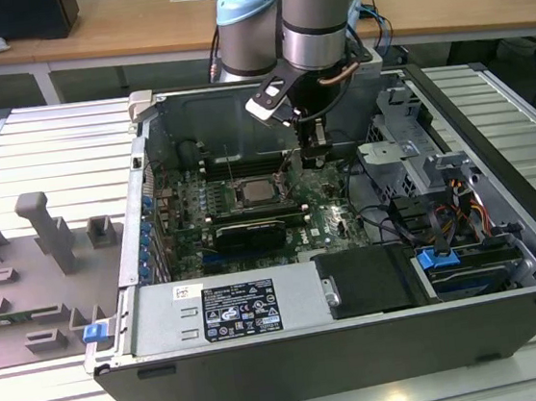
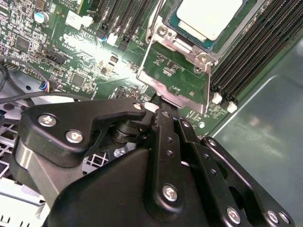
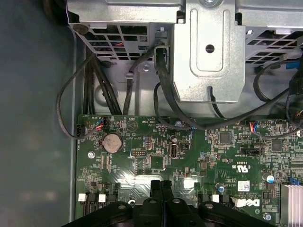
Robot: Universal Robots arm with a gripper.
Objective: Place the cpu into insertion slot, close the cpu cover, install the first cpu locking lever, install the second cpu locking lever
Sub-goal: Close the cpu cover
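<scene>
While upright inside the case [image 1: 364, 364], arm's [image 1: 316, 11] claw [image 2: 158, 103] pinched shut, tip at raised cpu cover [image 2: 180, 98].

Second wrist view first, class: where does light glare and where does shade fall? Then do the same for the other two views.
Second wrist view: glare whitens the green board beside the raised cpu cover, and the cpu looks washed pale. First wrist view: bright patches on the board near the gripper, the case wall in shade. Exterior view: even room light, the case interior dimmer.
</scene>
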